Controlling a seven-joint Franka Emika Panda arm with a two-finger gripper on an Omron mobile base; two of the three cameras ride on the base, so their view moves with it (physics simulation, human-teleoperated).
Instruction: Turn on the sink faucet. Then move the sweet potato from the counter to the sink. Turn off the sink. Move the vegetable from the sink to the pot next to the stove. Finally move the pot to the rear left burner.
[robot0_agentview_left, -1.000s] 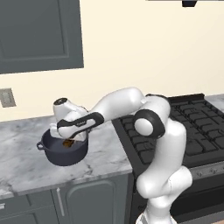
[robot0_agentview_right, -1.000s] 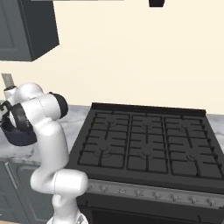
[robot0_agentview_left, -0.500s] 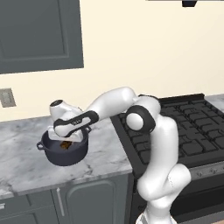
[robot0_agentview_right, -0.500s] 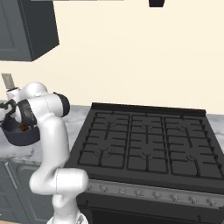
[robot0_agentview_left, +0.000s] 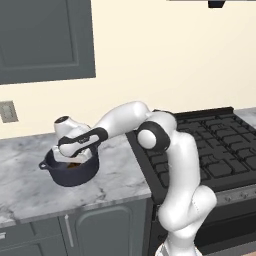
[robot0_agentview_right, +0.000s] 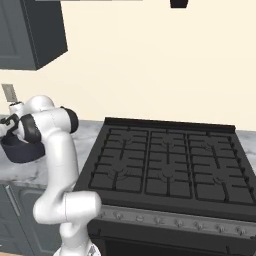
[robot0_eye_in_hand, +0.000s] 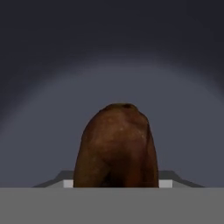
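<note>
A dark pot (robot0_agentview_left: 70, 174) with two side handles stands on the marble counter (robot0_agentview_left: 30, 195) left of the stove (robot0_agentview_left: 210, 150). My gripper (robot0_agentview_left: 74, 160) reaches down into the pot, and a bit of brown shows inside the rim below the hand. In the hand view the brown sweet potato (robot0_eye_in_hand: 116, 146) sits upright between my fingers, shut on it, with the pot's dark inner wall (robot0_eye_in_hand: 113, 61) behind it. The right base view has the pot (robot0_agentview_right: 20, 151) at the far left, partly behind my arm. The sink and faucet are out of view.
The black stove (robot0_agentview_right: 165, 162) has several grated burners; its rear left burner (robot0_agentview_right: 127, 136) is bare. A grey wall cabinet (robot0_agentview_left: 45, 40) hangs above the counter, with an outlet (robot0_agentview_left: 7, 111) on the wall. Grey base cabinets (robot0_agentview_left: 90, 230) run below.
My hand has swung left over the counter and sunk lower into the pot, carrying the sweet potato. The pot has shifted slightly.
</note>
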